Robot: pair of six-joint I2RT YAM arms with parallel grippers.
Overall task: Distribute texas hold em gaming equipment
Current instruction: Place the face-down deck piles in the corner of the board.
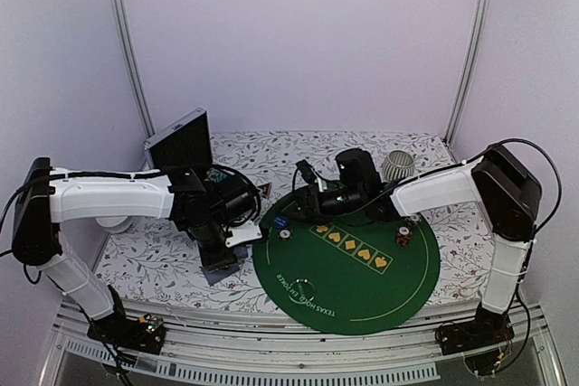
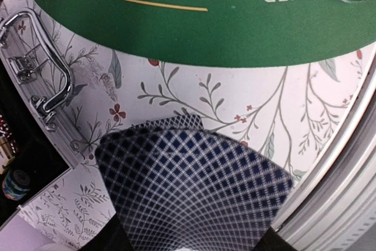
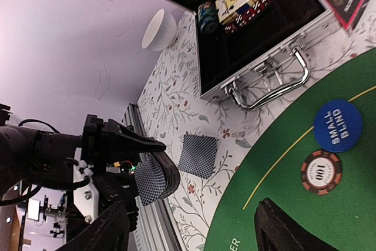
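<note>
deck (image 2: 194,192): grey-blue lattice backs, slightly fanned, clamped between the jaws of the left gripper (image 2: 188,244). one card (image 3: 198,155) lies flat just beyond its tips. right gripper (image 3: 194,207): jaws wide apart, empty; striped chip (image 3: 321,171) and blue disc (image 3: 337,125) lie just ahead.

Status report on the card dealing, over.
Left gripper shut on card deck, above tablecloth. Right gripper open, empty, over green mat. One card down beside open case.
</note>
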